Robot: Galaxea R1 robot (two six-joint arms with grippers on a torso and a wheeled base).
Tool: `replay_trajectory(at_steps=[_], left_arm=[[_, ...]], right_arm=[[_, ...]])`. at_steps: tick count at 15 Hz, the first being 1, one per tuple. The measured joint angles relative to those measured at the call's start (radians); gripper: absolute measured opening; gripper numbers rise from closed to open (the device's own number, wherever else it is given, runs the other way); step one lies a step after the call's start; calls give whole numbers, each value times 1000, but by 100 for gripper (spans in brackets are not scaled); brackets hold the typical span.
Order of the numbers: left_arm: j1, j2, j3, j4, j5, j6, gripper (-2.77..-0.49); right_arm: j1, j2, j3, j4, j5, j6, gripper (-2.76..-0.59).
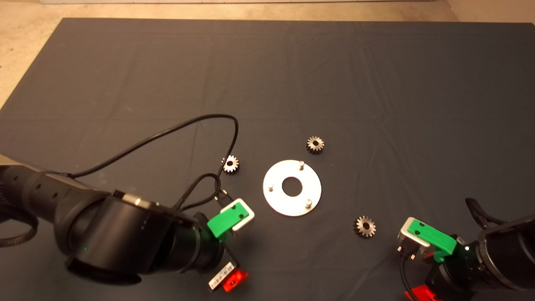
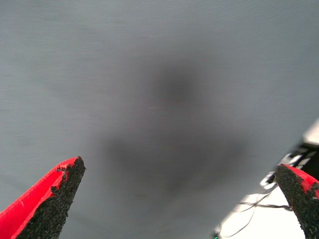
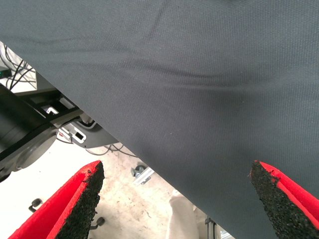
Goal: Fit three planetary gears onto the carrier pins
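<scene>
The silver carrier disc (image 1: 279, 198) lies flat mid-mat with three upright pins (image 1: 301, 164), (image 1: 270, 187), (image 1: 308, 203), all bare. Three small toothed gears lie flat on the mat around it: one to the left (image 1: 230, 164), one behind (image 1: 315, 144), one at the front right (image 1: 365, 226). My left gripper (image 2: 179, 169) is open and empty, low over bare mat; its green body (image 1: 228, 219) sits front left of the disc. My right gripper (image 3: 177, 168) is open and empty at the mat's front edge; its green body (image 1: 432, 239) is right of the front-right gear.
A black cable (image 1: 167, 133) loops from the left arm over the mat and passes close to the left gear. The mat's front edge and the floor with a frame base (image 3: 75, 134) show in the right wrist view.
</scene>
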Motion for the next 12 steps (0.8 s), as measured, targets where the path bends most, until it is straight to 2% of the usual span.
replay_trajectory(at_steps=[3, 5, 9, 12], left_arm=[[-43, -4, -52, -33, -1, 77, -51], [-54, -5, -99, -46, -1, 144, -51], [-81, -5, -171, -63, -1, 234, -51], [-90, -5, -223, -69, -1, 300, -51]], right_arm=[[0, 0, 0, 0, 0, 0, -118], [0, 0, 0, 0, 14, 0, -118], [0, 0, 0, 0, 16, 0, -118], [0, 21, 0, 0, 21, 0, -118]])
